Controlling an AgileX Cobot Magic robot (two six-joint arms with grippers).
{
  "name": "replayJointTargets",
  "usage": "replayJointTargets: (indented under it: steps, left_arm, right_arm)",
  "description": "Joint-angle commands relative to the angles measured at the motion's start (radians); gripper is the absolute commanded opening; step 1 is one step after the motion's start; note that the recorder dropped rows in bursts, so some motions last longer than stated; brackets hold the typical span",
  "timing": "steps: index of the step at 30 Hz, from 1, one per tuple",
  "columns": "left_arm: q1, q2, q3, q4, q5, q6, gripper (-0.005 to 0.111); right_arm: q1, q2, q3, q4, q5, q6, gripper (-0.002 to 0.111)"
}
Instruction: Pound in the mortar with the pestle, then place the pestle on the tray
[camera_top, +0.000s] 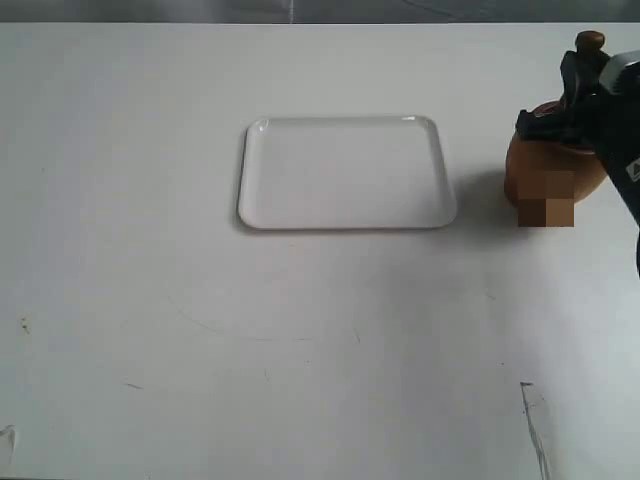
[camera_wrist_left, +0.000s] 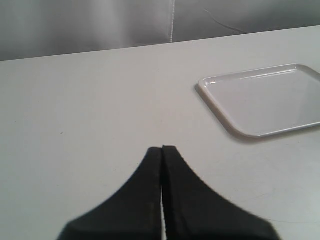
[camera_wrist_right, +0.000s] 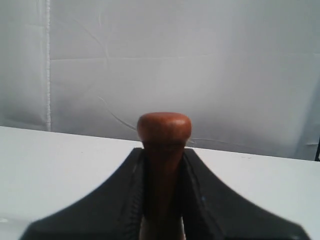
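The left end effector (camera_wrist_left: 161, 150) hangs over the bare desk (camera_top: 200, 350), its jaws pressed together on nothing; the tray (camera_top: 340, 226) lies mid-desk and carries nothing, so the placing step is not yet done; at the far right the mortar (camera_top: 530, 170) stands just beside the tray, and the right end effector (camera_wrist_right: 164, 150) clamps the pestle (camera_wrist_right: 164, 127) over it; its long axis runs near vertical, knob up, thick end down toward the bowl, hidden; the pounding stage seems in hand.
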Motion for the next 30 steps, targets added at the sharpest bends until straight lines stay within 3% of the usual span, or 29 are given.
replayJointTargets:
  steps: [1, 8, 23, 30]
  left_arm:
    - [-0.008, -0.001, 0.001, -0.007, -0.003, -0.008, 0.000]
    - [-0.008, -0.001, 0.001, -0.007, -0.003, -0.008, 0.000]
    - [-0.008, -0.001, 0.001, -0.007, -0.003, -0.008, 0.000]
    - [-0.008, -0.001, 0.001, -0.007, -0.003, -0.008, 0.000]
  right_arm:
    - [-0.005, -0.165, 0.014, -0.018, 0.055, -0.005, 0.000]
    - [-0.005, -0.339, 0.014, -0.084, 0.055, -0.010, 0.000]
    - [-0.005, 0.058, 0.014, -0.068, 0.055, -0.065, 0.000]
    - [-0.005, -0.034, 0.014, -0.059, 0.055, -0.116, 0.000]
